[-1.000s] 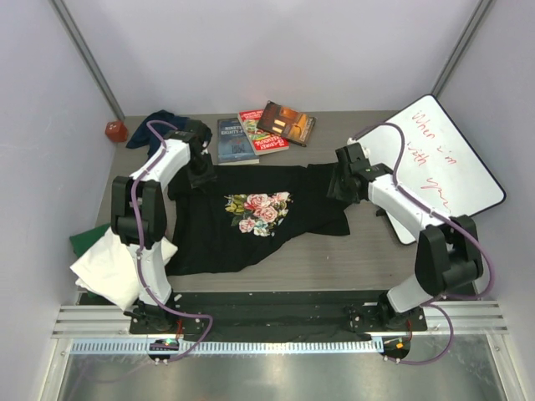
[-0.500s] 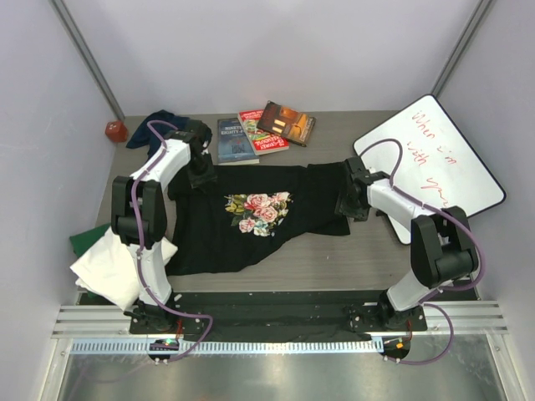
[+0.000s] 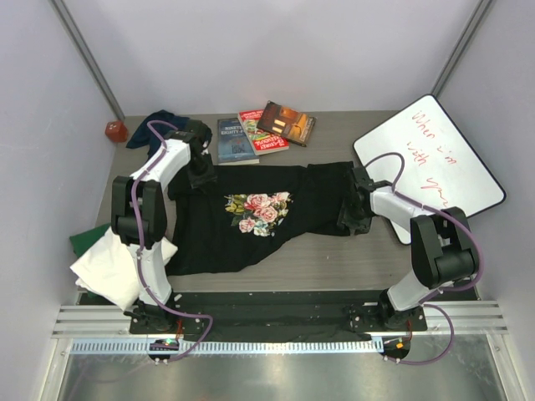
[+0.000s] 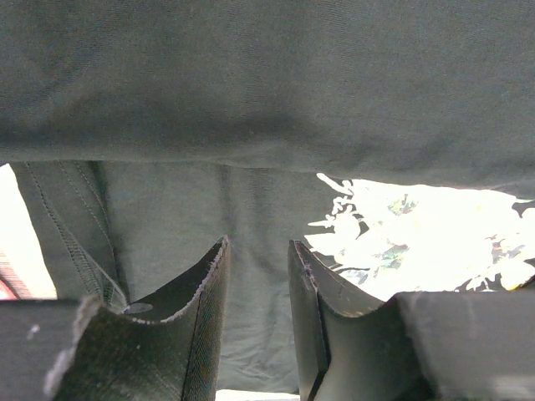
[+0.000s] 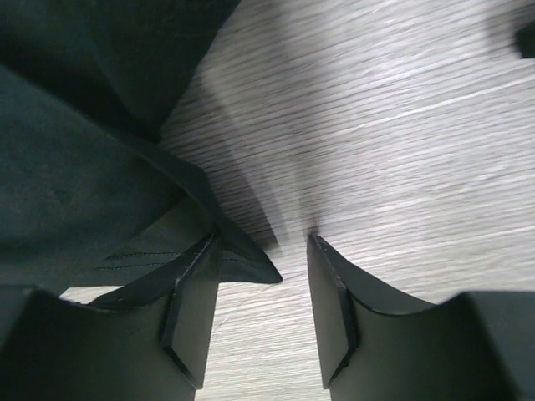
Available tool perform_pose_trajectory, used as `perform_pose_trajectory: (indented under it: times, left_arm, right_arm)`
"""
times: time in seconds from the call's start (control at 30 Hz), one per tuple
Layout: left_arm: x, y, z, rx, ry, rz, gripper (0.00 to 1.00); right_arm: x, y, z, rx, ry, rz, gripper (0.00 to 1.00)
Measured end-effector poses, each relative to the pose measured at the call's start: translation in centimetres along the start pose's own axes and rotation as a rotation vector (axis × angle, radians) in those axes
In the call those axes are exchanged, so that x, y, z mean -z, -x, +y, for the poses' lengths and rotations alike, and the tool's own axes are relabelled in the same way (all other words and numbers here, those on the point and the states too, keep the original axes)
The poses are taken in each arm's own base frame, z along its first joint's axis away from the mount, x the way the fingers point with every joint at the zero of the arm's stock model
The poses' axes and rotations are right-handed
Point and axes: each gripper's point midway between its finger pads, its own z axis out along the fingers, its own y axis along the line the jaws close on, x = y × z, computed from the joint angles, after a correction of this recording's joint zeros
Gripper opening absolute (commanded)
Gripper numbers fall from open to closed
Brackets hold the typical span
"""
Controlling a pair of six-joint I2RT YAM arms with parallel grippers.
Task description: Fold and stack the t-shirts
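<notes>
1. Step in hand, as far as I can judge: getting a proper hold on the right-hand edge of the black t-shirt so it can be folded over; it's spread print-up across the middle of the worktop, rumpled along its lower edge.
2. Right fingers are about half open with nothing in them; a pointed bit of hem pokes into the gap, lying against the left-of-frame finger, with bare wood under the other.
3. I'd push in deeper before closing, so there's real hem between the pads, not just that tip; a pinch on the tip will likely slip.
4. Left fingers sit at the shirt's upper-left corner, only narrowly apart; there's cloth everywhere, and I can't tell if any is pinched.
5. Right arm comes in low from the lower right, wrist angled down at the shirt's edge; left arm stretches up the left side, wrist bent inward.
6. Folded white and green shirts sit lower left; the navy one is upper left.
</notes>
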Motion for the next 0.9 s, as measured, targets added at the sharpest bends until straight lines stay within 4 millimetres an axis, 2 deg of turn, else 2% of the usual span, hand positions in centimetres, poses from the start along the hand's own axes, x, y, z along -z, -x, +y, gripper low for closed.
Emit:
perform_pose_trajectory:
  times: [0.03,0.07,0.13,0.2,0.23,0.47,0.6,0.73,0.9]
  left_arm:
    - [0.0,0.0,0.0,0.0,0.0,0.0,0.35]
    - [0.0,0.0,0.0,0.0,0.0,0.0,0.35]
    - [0.0,0.0,0.0,0.0,0.0,0.0,0.35]
    - [0.0,0.0,0.0,0.0,0.0,0.0,0.35]
    - [0.0,0.0,0.0,0.0,0.0,0.0,0.35]
    - [0.0,0.0,-0.1,-0.001,0.0,0.001,0.35]
    - [0.0,0.0,-0.1,-0.001,-0.001,0.0,0.35]
    - [0.0,0.0,-0.1,-0.002,0.0,0.001,0.35]
    - [0.0,-0.1,-0.1,-0.004,-0.001,0.001,0.35]
  right_arm:
    - [-0.1,-0.1,0.1,0.0,0.008,0.004,0.45]
    - [-0.1,-0.2,0.2,0.001,0.016,0.007,0.29]
    - [-0.1,-0.3,0.4,0.004,0.03,0.008,0.12]
    - [-0.2,-0.3,0.9,0.001,0.056,0.004,0.1]
    - [-0.1,-0.3,1.0,0.001,0.065,-0.001,0.01]
    - [0.1,-0.6,1.2,0.002,0.102,-0.016,0.01]
    - [1.2,-0.4,1.5,0.001,0.133,-0.037,0.01]
    - [3.8,0.2,2.6,0.005,0.211,-0.059,0.01]
    - [8.5,3.1,4.8,0.014,0.317,-0.142,0.01]
